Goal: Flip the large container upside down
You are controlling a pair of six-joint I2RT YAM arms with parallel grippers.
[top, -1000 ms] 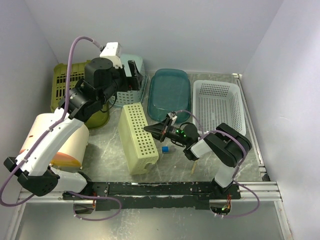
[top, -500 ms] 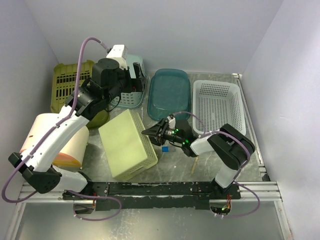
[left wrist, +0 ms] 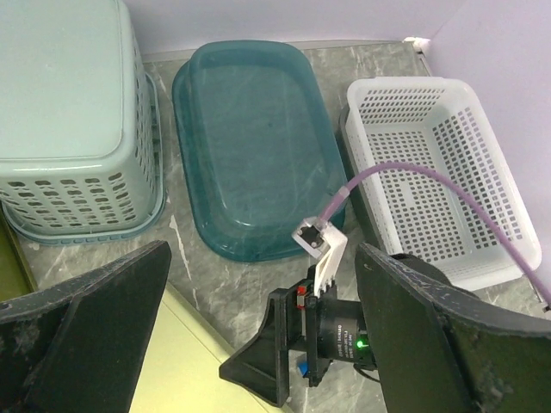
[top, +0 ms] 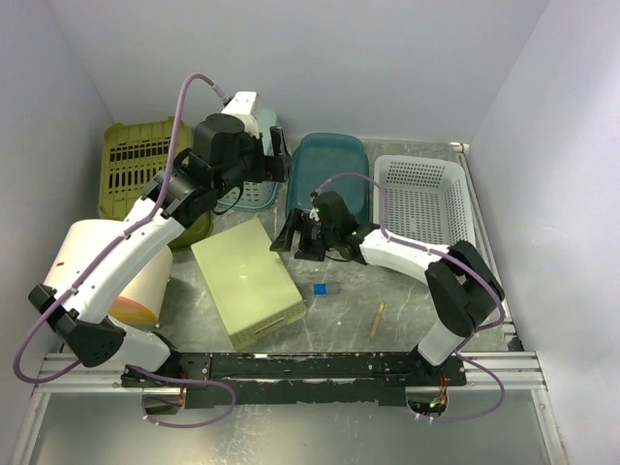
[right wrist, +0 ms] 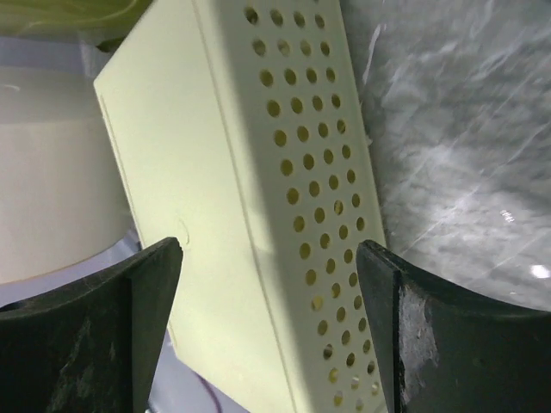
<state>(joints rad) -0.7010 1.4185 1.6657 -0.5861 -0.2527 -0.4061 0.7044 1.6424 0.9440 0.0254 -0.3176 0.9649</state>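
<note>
The large container (top: pixel 247 281) is a pale yellow box with perforated walls, lying left of centre with its solid bottom facing up. The right wrist view shows its bottom and one holed wall (right wrist: pixel 258 206) below my right gripper (right wrist: pixel 271 327), nothing between the open jaws. That right gripper (top: pixel 289 237) hovers just off the container's far right corner, apart from it. My left gripper (top: pixel 281 163) is open and empty, raised at the back above the baskets. In the left wrist view its fingers (left wrist: pixel 86 335) frame the right gripper (left wrist: pixel 284 361) and the container's corner (left wrist: pixel 202 370).
An upturned light blue basket (left wrist: pixel 69 129), a teal tub (top: pixel 329 179) and a white basket (top: pixel 421 203) line the back. An olive crate (top: pixel 131 165) stands far left, a beige drum (top: pixel 107 271) beside the container. A small blue block (top: pixel 320 289) and a wooden stick (top: pixel 377 318) lie nearby.
The container has tipped over from standing on its long side to lying bottom up. My right gripper has opened and drawn back toward the teal tub. The left arm has lowered slightly.
</note>
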